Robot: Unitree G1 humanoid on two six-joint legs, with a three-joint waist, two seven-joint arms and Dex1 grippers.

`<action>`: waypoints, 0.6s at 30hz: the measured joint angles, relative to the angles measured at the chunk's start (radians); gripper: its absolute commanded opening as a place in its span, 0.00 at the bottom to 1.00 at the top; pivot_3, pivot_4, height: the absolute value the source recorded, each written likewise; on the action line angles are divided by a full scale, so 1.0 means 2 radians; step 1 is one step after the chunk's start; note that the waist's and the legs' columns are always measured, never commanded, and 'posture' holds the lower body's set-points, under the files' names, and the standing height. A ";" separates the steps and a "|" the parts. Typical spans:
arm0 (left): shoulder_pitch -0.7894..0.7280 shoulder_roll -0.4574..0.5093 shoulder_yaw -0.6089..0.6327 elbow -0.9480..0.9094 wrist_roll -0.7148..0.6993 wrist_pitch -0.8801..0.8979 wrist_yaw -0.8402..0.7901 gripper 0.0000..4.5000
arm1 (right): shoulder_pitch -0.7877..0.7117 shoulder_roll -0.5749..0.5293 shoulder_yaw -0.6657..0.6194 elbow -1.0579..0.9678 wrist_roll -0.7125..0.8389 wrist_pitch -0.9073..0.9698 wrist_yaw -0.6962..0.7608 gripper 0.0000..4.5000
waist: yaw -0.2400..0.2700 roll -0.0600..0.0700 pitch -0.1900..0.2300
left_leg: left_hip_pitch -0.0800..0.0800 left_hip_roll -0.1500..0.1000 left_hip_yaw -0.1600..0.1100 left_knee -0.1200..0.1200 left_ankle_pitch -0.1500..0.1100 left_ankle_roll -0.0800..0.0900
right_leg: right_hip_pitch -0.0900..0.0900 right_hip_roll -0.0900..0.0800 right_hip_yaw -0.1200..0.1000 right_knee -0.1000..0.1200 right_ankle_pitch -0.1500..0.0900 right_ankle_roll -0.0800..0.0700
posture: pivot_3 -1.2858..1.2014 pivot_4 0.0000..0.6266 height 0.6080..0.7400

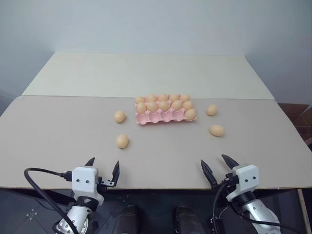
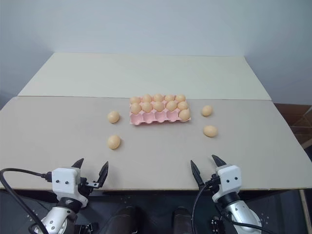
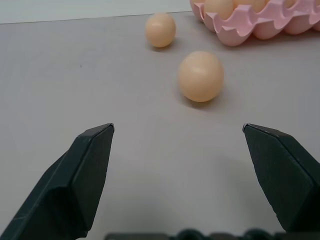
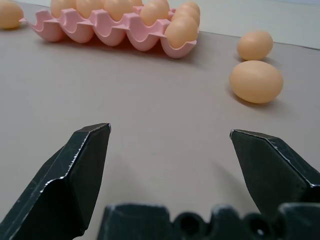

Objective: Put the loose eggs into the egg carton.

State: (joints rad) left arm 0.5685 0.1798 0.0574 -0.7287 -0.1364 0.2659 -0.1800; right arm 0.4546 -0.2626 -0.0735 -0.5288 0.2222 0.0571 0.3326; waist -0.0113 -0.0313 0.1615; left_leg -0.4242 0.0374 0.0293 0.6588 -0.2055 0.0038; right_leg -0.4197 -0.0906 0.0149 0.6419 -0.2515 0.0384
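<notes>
Matte beige tabletop (image 1: 73,122), flat and seamless up to a joint line where a paler panel continues toward a plain grey-white wall. Item one: egg carton (image 1: 161,118), a lidless pink moulded tray with scalloped edges, sitting mid-tabletop; its two far rows look full, and its near row holds one egg at my right end with the other cups open. Item two: loose eggs, four, pale orange-tan, smooth, oval. Two lie to my left of the carton, one just beside its end (image 1: 119,116) and one nearer me (image 1: 122,141); two lie to my right, one near the carton's end (image 1: 211,110) and one nearer me (image 1: 217,130). Handling, by my judgement: light, rigid-shelled, fragile, slick, and apt to roll on this bare surface; best taken across the narrow middle with gentle pressure, long axis crosswise to my fingers. The carton looks thin and light, so it may slide if nudged. My left claw (image 1: 103,171) hangs wide apart and empty at the near edge; my right claw (image 1: 220,168) likewise, well short of every egg.
</notes>
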 measured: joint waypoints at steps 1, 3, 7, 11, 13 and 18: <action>0.000 0.001 0.000 0.000 -0.002 0.000 -0.002 1.00 | 0.000 0.000 0.000 0.000 -0.001 -0.001 0.000 1.00 | 0.000 0.000 0.000 | 0.000 0.000 0.000 0.000 0.000 0.000 | 0.000 0.000 0.000 0.000 0.000 0.000 | 0.52 0.24 1.00; 0.000 0.005 0.000 0.000 -0.002 0.000 -0.005 1.00 | -0.003 0.000 0.001 0.001 -0.002 -0.003 0.001 1.00 | 0.000 0.000 0.000 | 0.000 0.000 0.000 0.000 0.000 0.000 | 0.000 0.000 0.000 0.000 0.000 0.000 | 0.52 0.24 1.00; -0.010 0.006 0.001 0.000 -0.014 0.012 -0.009 1.00 | -0.010 0.000 0.001 0.012 -0.002 -0.008 0.008 1.00 | 0.000 0.000 0.000 | 0.000 0.000 0.000 0.000 0.000 0.000 | 0.000 0.000 0.000 0.000 0.000 0.000 | 0.52 0.24 1.00; -0.013 0.010 0.003 0.000 -0.030 0.013 -0.020 1.00 | -0.020 -0.001 -0.003 0.020 -0.002 -0.011 0.008 1.00 | 0.000 0.000 0.000 | 0.000 0.000 0.000 0.000 0.000 0.000 | 0.000 0.000 0.000 0.000 0.000 0.000 | 0.52 0.24 1.00; -0.013 0.023 0.003 0.000 -0.032 0.013 -0.029 1.00 | -0.028 -0.002 -0.006 0.026 -0.005 -0.018 0.008 1.00 | 0.000 0.000 0.000 | 0.000 0.000 0.001 0.000 0.000 0.000 | 0.000 0.000 0.000 0.000 0.000 0.000 | 0.52 0.24 1.00; -0.037 0.055 0.007 -0.015 -0.048 0.016 -0.058 1.00 | -0.072 -0.003 -0.010 0.022 -0.006 -0.014 -0.001 1.00 | 0.000 0.000 0.000 | 0.000 0.000 0.001 0.000 0.000 0.000 | 0.001 0.000 0.000 0.001 0.000 0.000 | 0.52 0.24 1.00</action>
State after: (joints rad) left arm 0.4948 0.2903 0.0717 -0.7594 -0.2321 0.2985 -0.2961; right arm 0.3099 -0.2689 -0.0943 -0.4838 0.2094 0.0282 0.3297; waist -0.0107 -0.0309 0.1612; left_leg -0.4238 0.0371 0.0319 0.6593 -0.2053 0.0041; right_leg -0.4183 -0.0899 0.0155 0.6437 -0.2509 0.0378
